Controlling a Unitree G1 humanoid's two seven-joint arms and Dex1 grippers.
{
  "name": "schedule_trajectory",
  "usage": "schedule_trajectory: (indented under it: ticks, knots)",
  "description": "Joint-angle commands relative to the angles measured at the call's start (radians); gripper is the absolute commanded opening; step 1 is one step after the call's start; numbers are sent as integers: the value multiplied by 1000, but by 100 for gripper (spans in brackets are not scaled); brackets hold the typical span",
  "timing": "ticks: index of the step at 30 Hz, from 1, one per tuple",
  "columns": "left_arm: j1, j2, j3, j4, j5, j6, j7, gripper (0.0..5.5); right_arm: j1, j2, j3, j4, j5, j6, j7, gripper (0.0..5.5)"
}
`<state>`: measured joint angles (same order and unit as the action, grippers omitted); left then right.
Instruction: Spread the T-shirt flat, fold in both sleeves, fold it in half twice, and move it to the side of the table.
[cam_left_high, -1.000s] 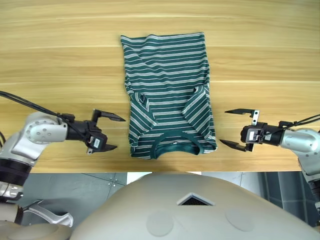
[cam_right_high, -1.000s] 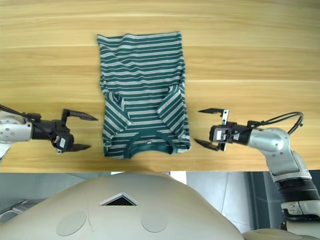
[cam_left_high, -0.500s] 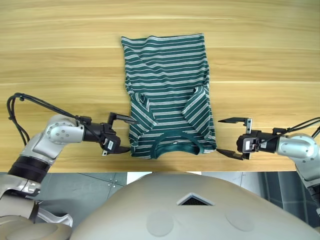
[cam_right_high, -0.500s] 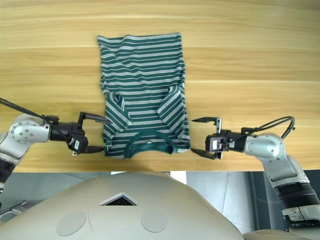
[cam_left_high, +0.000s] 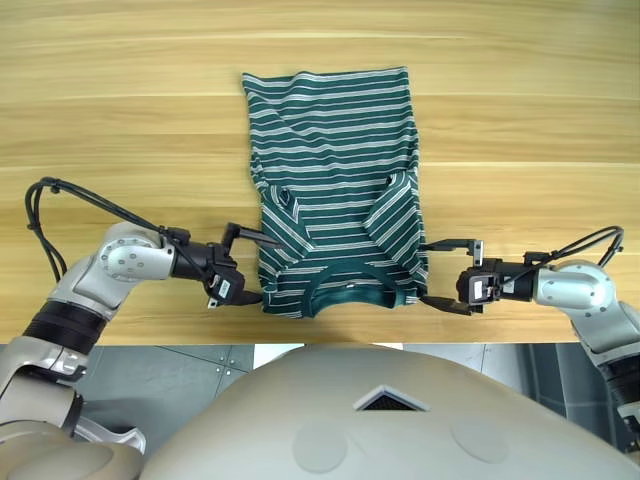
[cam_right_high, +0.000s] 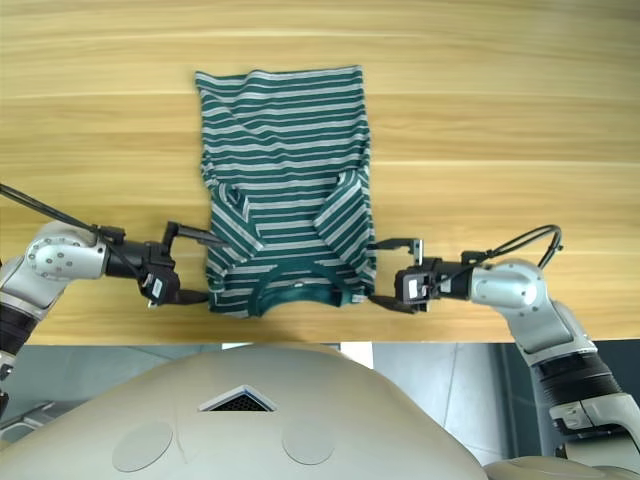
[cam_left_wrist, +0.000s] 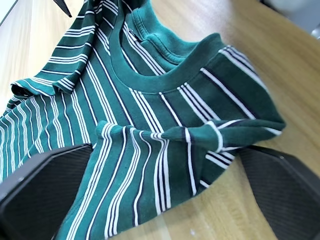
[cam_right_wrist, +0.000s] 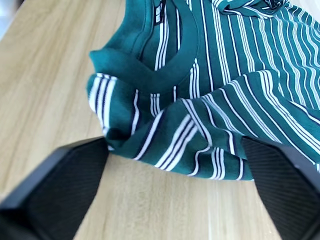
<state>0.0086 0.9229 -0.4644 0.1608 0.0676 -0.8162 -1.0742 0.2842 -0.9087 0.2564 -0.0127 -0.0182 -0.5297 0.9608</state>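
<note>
Spread apart and clamping nothing, the left jaws are lying low over the wooden surface (cam_left_high: 110, 110) at the near left corner of the T-shirt (cam_left_high: 335, 165). Their two black fingers (cam_left_wrist: 45, 187) are flanking that shoulder corner, one on each side of the bunched fabric, and the cloth is sitting loose in the gap between them. The left arm (cam_left_high: 125, 262) is stretching in from the left, close to the near edge of the surface.

The T-shirt, dark green with thin white stripes, is lying in the middle of the surface as a long narrow shape. Its hem (cam_left_high: 325, 75) is pointing away from the robot and its collar (cam_left_high: 350, 290) is lying close to the near edge. Both sleeves are lying folded inward over the body: the left sleeve (cam_left_high: 280, 205) and the right sleeve (cam_left_high: 395, 205) are angling toward the collar.

On the right, the right jaws are closing, gripping nothing. Their fingers (cam_right_wrist: 65, 185) are straddling the near right shoulder corner, whose rumpled edge is resting between them on the wood. The right arm (cam_left_high: 570, 288) is coming in from the right at the same level as the left one
</note>
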Motion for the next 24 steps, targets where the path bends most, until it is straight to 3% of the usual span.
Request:
schedule_trajectory:
  ticks: [1, 13, 24]
  knots:
    - [25, 38, -36, 41, 50, 20, -51, 540, -2, 7, 19, 7, -24, 25, 8, 386]
    - [45, 101, -5, 43, 16, 16, -37, 540, 0, 2, 18, 8, -19, 28, 2, 201]
    - [24, 8, -85, 54, 5, 29, -78, 540, -1, 5, 16, -2, -11, 31, 2, 14]
